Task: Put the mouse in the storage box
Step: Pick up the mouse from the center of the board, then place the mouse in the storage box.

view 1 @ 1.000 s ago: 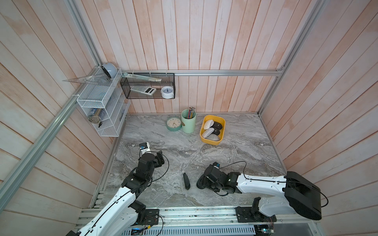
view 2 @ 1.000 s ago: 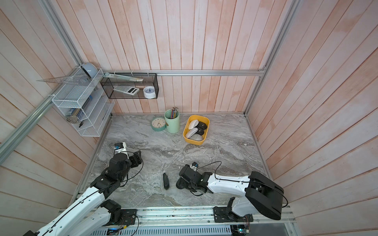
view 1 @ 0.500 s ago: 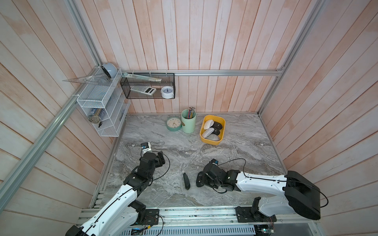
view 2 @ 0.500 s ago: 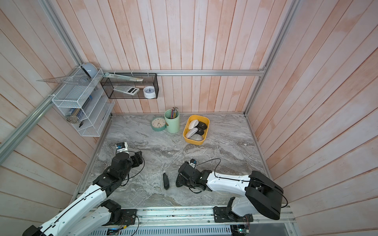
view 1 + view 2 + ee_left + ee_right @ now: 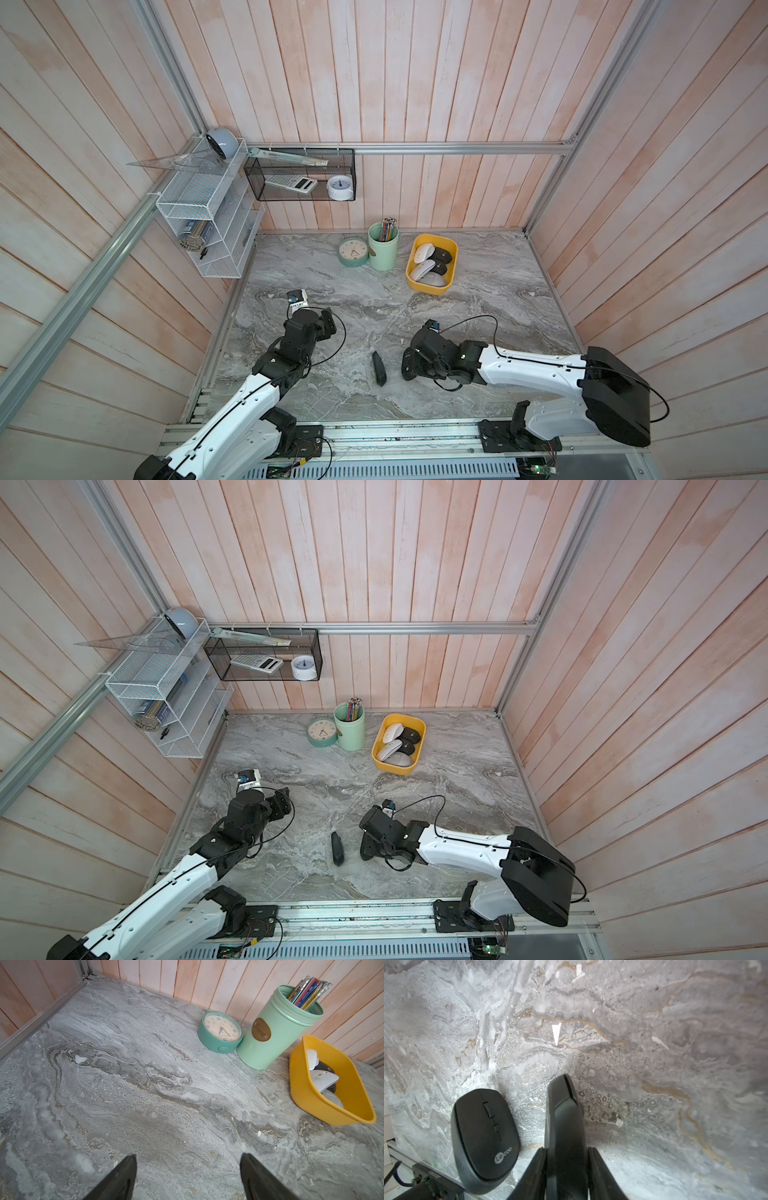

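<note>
**Right hand (image 5: 565, 1088) shut, mouse (image 5: 485, 1138) in it**

Mouse (image 5: 379, 368) is lower middle of a top view, between that hand's fingers. Left hand (image 5: 188, 1176) spread open. Storage box (image 5: 428, 289) is upper centre, well apart.

The desk (image 5: 374, 307) has a grey top that looks like marble, smooth, with a dull sheen. The walls (image 5: 415, 83) are pale wood planks with a thin, chalky white wash. The mouse (image 5: 485, 1138) is black plastic, matt. The storage box (image 5: 301, 1093) is yellow plastic, smooth and a little glossy. The pen cup (image 5: 280, 1043) is mint green with a satin finish. The wire rack (image 5: 191, 191) is white painted metal mesh.
</note>
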Robot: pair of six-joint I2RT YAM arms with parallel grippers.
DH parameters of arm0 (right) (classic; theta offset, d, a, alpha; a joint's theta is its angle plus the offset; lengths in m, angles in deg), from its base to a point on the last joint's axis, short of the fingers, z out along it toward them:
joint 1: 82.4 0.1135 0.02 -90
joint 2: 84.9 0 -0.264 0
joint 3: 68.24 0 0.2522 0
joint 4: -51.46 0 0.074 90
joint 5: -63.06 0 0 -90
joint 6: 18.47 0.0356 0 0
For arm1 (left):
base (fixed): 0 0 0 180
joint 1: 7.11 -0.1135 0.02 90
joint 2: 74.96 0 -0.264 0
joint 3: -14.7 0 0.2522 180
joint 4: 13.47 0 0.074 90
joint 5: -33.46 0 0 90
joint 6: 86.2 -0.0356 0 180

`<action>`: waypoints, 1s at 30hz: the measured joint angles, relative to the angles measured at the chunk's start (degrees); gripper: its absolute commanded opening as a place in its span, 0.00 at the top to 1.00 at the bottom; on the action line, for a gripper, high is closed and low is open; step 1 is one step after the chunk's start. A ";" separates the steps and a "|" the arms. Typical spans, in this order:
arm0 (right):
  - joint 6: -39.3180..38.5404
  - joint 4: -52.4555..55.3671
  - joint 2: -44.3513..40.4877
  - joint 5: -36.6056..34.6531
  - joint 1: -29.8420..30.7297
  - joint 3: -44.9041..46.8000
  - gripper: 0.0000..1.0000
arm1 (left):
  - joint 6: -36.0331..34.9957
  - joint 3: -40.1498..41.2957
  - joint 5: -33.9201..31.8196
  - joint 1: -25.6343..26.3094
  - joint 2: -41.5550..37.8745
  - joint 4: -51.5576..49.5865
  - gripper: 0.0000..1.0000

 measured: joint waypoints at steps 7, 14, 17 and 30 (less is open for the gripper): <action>-8.68 8.66 -3.41 -9.60 -0.11 -8.52 0.84 | 0.00 0.00 0.11 0.00 0.00 0.00 0.14; -22.86 15.85 -5.31 -15.63 -10.27 -15.41 0.84 | 0.00 0.00 0.07 0.00 0.04 -0.02 0.14; -30.03 17.11 -3.85 -15.65 -17.92 -20.55 0.84 | 0.00 -0.02 0.07 0.00 0.37 -0.02 0.14; -50.36 20.37 18.49 -16.70 -31.61 -45.00 0.84 | 0.00 -0.61 -0.07 0.00 3.32 -0.59 0.11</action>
